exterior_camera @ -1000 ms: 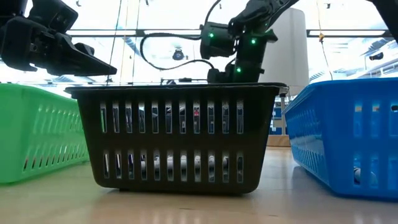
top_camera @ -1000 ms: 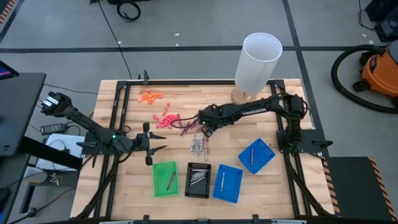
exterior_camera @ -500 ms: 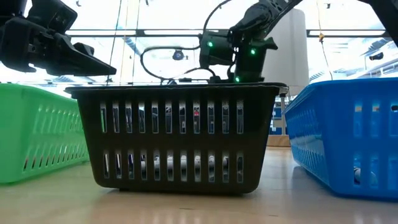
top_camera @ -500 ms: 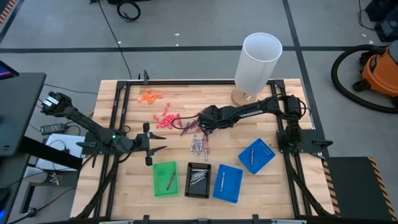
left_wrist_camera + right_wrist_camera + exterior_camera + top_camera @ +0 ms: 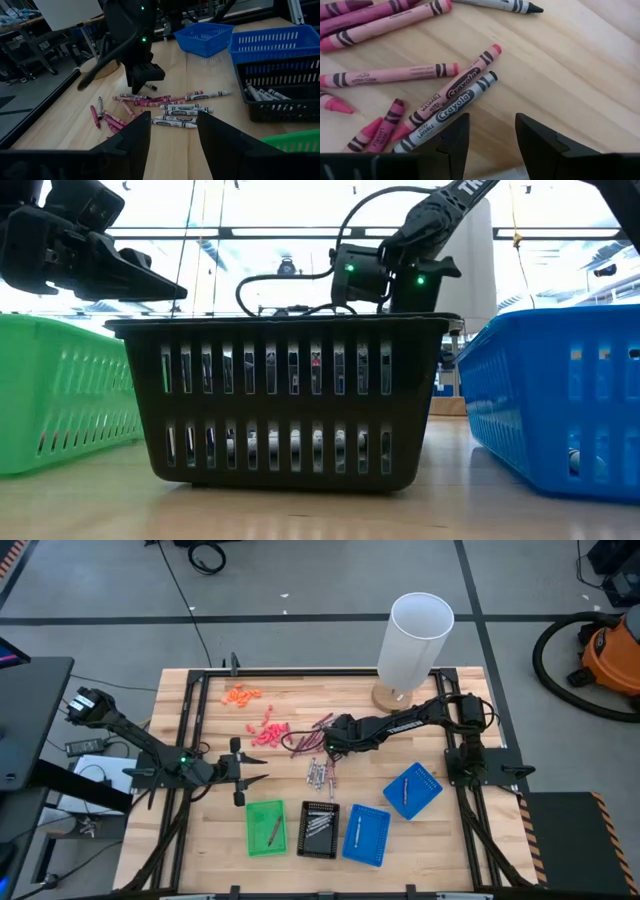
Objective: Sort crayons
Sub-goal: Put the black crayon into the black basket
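In the low view a black slatted basket (image 5: 275,400) fills the middle and hides the table behind it, so the crayons (image 5: 318,752) on the wood are out of sight there; only thin sticks show through its slots. The green basket (image 5: 60,390) and blue basket (image 5: 560,395) are cut off at the edges.

From above, the loose crayons lie scattered on the pale plank table (image 5: 440,825), in its middle, some dark red and some grey with paper wrappers.

The right gripper (image 5: 334,743) hangs low over this scatter, fingers spread apart, nothing between them; close up, a grey crayon (image 5: 447,111) and a pink one (image 5: 451,91) lie touching side by side just ahead of it.

The left gripper (image 5: 255,776) waits at the table's left side, fingers open and empty.
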Controlling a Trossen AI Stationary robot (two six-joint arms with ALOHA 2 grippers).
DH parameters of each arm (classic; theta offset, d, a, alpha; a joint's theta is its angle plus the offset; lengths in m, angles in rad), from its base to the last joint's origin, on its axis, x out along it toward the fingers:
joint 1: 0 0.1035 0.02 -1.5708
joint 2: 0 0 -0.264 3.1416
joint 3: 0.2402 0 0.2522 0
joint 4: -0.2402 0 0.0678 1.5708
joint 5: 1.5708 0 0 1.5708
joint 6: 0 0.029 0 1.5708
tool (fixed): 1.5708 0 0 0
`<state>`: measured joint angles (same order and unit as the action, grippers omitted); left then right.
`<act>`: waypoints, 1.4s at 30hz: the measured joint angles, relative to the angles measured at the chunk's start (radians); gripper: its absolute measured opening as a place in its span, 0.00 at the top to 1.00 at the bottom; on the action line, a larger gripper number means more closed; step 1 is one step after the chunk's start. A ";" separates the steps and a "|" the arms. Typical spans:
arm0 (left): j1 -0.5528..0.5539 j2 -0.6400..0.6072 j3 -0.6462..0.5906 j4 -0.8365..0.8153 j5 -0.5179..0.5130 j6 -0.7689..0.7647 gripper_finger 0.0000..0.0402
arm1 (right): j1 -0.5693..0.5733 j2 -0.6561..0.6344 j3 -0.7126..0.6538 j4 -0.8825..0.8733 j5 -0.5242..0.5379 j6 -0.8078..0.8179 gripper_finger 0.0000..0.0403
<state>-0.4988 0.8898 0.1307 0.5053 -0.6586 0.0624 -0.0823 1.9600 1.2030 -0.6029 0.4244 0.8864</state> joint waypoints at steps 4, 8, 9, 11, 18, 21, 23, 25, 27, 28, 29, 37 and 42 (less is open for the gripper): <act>0.000 0.000 0.000 0.000 0.000 0.000 0.57 | 0.010 0.000 0.009 -0.003 0.005 -0.092 0.58; 0.000 0.000 0.000 0.000 0.000 0.000 0.57 | 0.028 -0.009 0.040 -0.060 -0.087 -0.330 0.58; 0.000 0.000 0.000 0.000 0.000 0.000 0.57 | 0.034 -0.017 0.043 -0.095 -0.107 -0.390 0.58; 0.000 0.000 0.000 0.000 0.000 0.000 0.57 | 0.045 -0.038 0.047 -0.170 -0.117 -0.489 0.58; 0.002 0.000 0.000 0.000 0.000 0.000 0.57 | 0.079 -0.125 0.050 -0.267 -0.200 -0.872 0.60; 0.003 0.000 0.000 0.000 0.000 0.000 0.57 | 0.079 -0.121 0.050 -0.275 -0.257 -0.993 0.62; 0.004 0.000 0.000 0.000 0.000 0.000 0.57 | 0.078 -0.114 0.038 -0.280 -0.271 -1.049 0.63; 0.004 0.000 0.000 0.000 0.000 0.000 0.57 | 0.076 -0.113 0.007 -0.265 -0.277 -1.076 0.63; 0.003 0.000 0.000 0.000 0.000 0.000 0.57 | 0.074 -0.113 -0.016 -0.252 -0.278 -1.073 0.64; 0.003 0.000 0.000 0.000 0.000 0.000 0.57 | 0.073 -0.113 -0.023 -0.254 -0.283 -1.066 0.64; 0.003 0.000 0.000 0.000 0.000 0.000 0.57 | 0.073 -0.113 -0.032 -0.250 -0.297 -1.062 0.65; 0.004 0.000 0.000 0.001 0.000 0.000 0.57 | 0.060 -0.121 -0.118 -0.178 -0.335 -1.062 0.67; 0.004 0.000 0.000 0.007 0.000 0.002 0.57 | 0.045 -0.120 -0.130 -0.172 -0.357 -1.065 0.71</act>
<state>-0.4950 0.8898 0.1307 0.5121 -0.6586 0.0639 -0.0369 1.8400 1.0729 -0.7748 0.0672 -0.1788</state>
